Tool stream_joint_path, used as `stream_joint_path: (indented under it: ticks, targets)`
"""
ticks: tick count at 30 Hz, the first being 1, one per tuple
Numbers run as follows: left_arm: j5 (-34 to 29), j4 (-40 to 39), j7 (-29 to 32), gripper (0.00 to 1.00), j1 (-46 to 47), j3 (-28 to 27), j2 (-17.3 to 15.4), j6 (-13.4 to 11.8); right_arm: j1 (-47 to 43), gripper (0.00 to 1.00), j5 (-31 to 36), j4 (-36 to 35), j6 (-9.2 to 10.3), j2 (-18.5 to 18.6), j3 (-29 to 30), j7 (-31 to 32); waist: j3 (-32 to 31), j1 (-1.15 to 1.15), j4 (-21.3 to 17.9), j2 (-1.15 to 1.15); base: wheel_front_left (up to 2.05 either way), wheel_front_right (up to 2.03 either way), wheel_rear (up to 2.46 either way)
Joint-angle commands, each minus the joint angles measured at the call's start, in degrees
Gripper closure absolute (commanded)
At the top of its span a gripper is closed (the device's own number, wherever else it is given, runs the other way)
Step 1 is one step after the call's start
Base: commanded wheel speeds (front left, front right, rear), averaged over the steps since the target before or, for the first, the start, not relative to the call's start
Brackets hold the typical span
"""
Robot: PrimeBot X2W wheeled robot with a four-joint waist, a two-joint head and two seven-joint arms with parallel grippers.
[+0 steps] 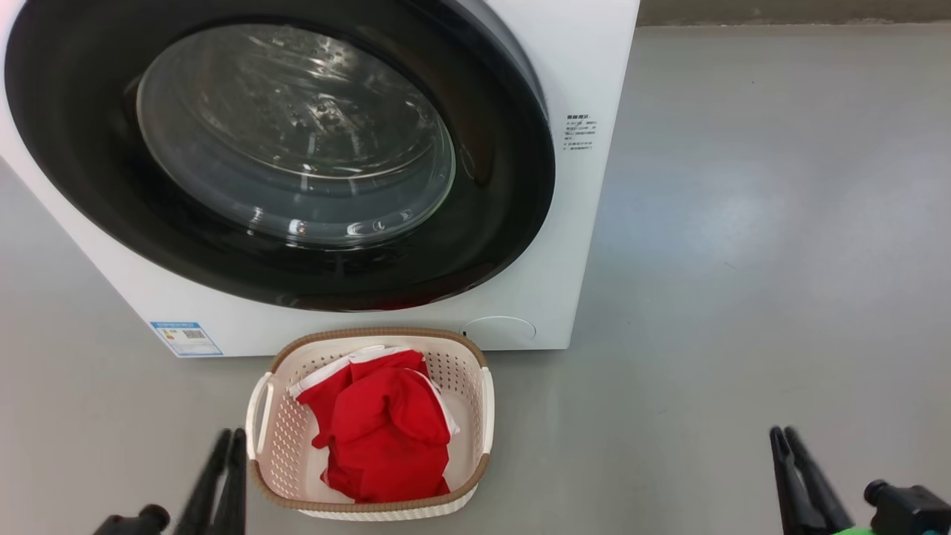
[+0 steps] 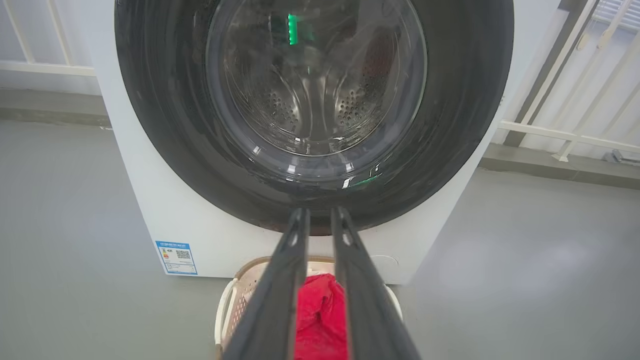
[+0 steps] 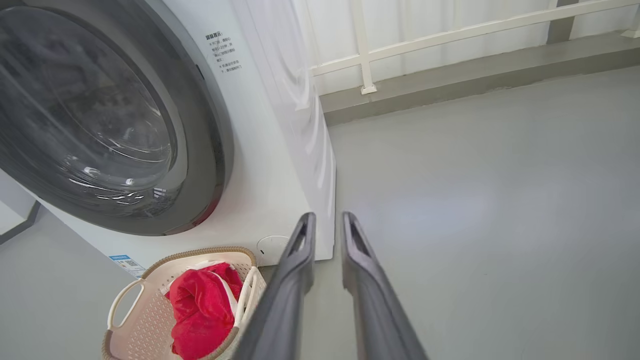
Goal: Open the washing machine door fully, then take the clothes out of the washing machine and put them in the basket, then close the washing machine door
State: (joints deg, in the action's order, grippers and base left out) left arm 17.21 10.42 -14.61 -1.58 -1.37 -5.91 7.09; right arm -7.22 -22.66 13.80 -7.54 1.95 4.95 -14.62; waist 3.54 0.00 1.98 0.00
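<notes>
The washing machine (image 1: 587,74) stands on the floor with the washing machine door (image 1: 505,186) lying flat against its front, black ring around clear glass. Through the glass I see the bare steel drum (image 2: 310,105). Right in front of it sits the basket (image 1: 379,333) holding the red clothes (image 1: 386,431) with white trim. My left gripper (image 1: 230,438) hangs low to the left of the basket, and my right gripper (image 1: 784,432) hangs well to its right. Each has a narrow gap between its fingers with nothing in it; the wrist views show those gaps at the left gripper (image 2: 320,212) and the right gripper (image 3: 327,217).
Grey floor (image 1: 743,260) stretches wide to the right of the machine. A white railing (image 3: 450,35) on a low kerb runs behind it. A blue label (image 1: 186,338) sits on the machine's lower left front.
</notes>
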Motion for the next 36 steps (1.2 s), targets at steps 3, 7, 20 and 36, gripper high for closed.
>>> stream_joint_path:
  ticks: [3, 7, 20, 36]
  targets:
    - [0.0, 1.9, 0.4, 1.00, -0.3, 0.2, 0.8, 0.0, 0.0, 1.00, -0.1, 2.0, 0.00, -0.7, -0.2, 0.0, 0.0, 0.00, 0.0, 0.00, 0.00, 0.00, 0.00]
    - [1.4, 3.0, 0.9, 1.00, -0.7, 0.2, 1.5, 0.0, 0.2, 1.00, -1.4, 3.1, 0.00, -0.9, -0.2, 0.4, -0.1, 0.01, 0.0, 0.00, 0.00, 0.00, 0.00]
    - [9.9, 3.1, 3.1, 1.00, 0.3, -0.3, 1.6, 0.0, 1.7, 1.00, -9.3, 2.9, 0.01, -0.6, -0.2, 2.6, -0.5, 0.00, -0.3, 0.00, 0.00, 0.00, 0.00]
    - [19.5, 3.3, 5.7, 1.00, 1.5, -1.0, 1.7, 0.1, 3.5, 1.00, -18.3, 2.5, 0.01, -0.2, -0.1, 5.1, -0.9, 0.00, -0.5, 0.00, 0.00, 0.00, 0.00]
